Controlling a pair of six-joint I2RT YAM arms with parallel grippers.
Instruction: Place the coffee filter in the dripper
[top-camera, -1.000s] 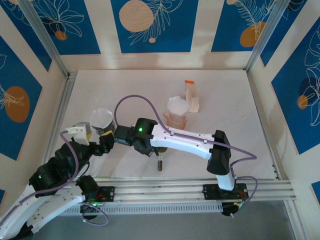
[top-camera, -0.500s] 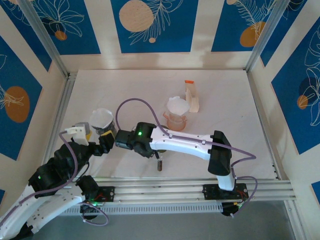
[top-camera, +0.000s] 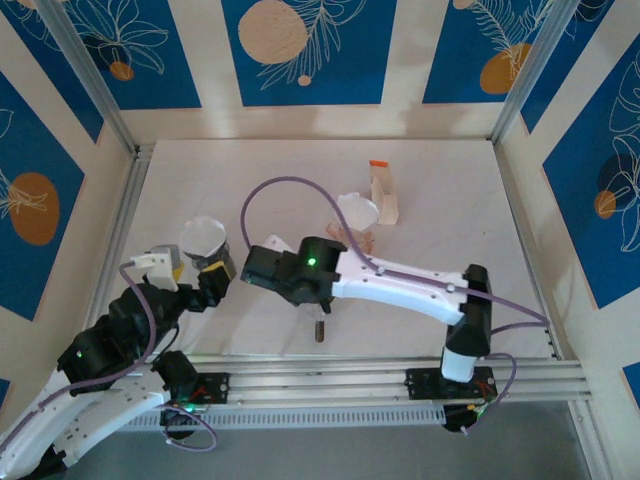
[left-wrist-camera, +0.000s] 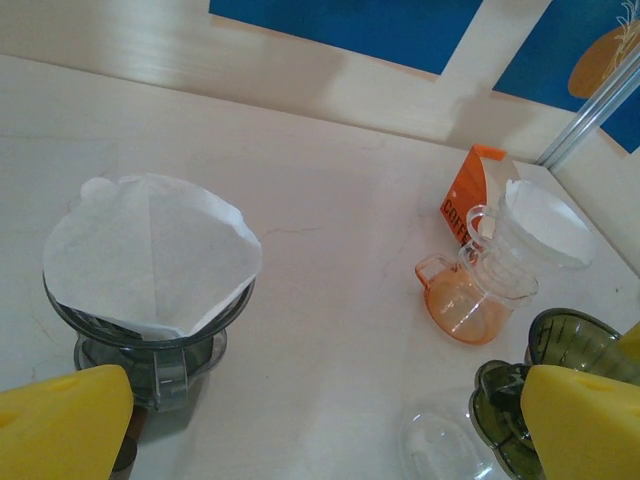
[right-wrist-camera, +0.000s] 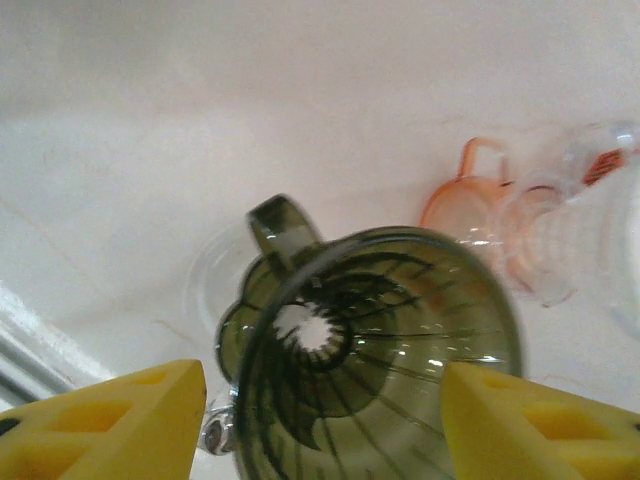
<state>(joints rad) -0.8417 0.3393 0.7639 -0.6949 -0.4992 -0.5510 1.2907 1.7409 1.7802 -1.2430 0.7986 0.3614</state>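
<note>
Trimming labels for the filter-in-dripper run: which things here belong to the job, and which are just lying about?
Job (likely):
- green dripper, empty, below the right gripper
- filter, seated in the dark dripper

Lying about:
- orange box
- clear dripper, with its own filter, on the orange jug
- clear dish

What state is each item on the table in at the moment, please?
Dark grey translucent dripper: upright, holding a white paper filter.
Green translucent dripper: empty, no filter.
Clear ribbed plastic dripper: holding another white filter.
Left end effector: open, empty.
Right end effector: open, facing the green dripper.
</note>
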